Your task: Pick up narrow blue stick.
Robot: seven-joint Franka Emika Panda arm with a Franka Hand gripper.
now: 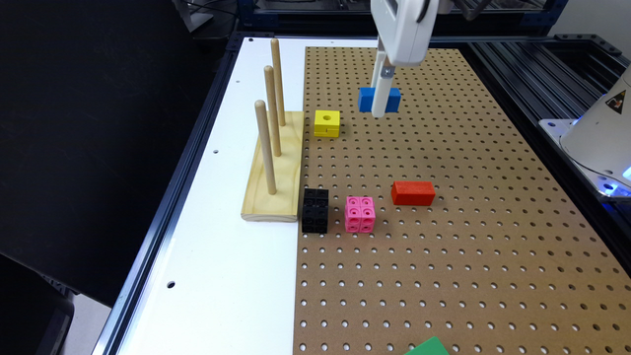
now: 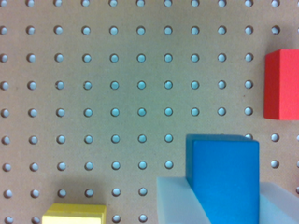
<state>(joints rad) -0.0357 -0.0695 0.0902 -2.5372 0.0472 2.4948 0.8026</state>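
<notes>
Exterior view first: a brown pegboard (image 1: pixel 443 236) covers most of a white tabletop (image 1: pixel 222 276) framed in dark aluminium rails, with a black panel (image 1: pixel 88 148) along the exterior view's left and a white robot base (image 1: pixel 601 138) at the right, carrying a small warning triangle too small to read. Near the pegboard's far edge the white gripper (image 1: pixel 378 101) hangs over the narrow blue stick (image 1: pixel 367 100), one pale finger crossing its front face. Just beside it, toward the board's left edge, sits a yellow cube with a hole (image 1: pixel 327 123). A wooden base with three upright dowels (image 1: pixel 274 167) lies on the white strip along that edge. Nearer the middle rest a black block cluster (image 1: pixel 315 210), a pink block cluster (image 1: pixel 360 214) and a red rectangular block (image 1: pixel 413 193). A green corner (image 1: pixel 428 347) pokes in at the near edge.

From the wrist view, the blue stick (image 2: pixel 224 179) stands between pale fingers (image 2: pixel 175 200) that press against its sides, pinching it.
</notes>
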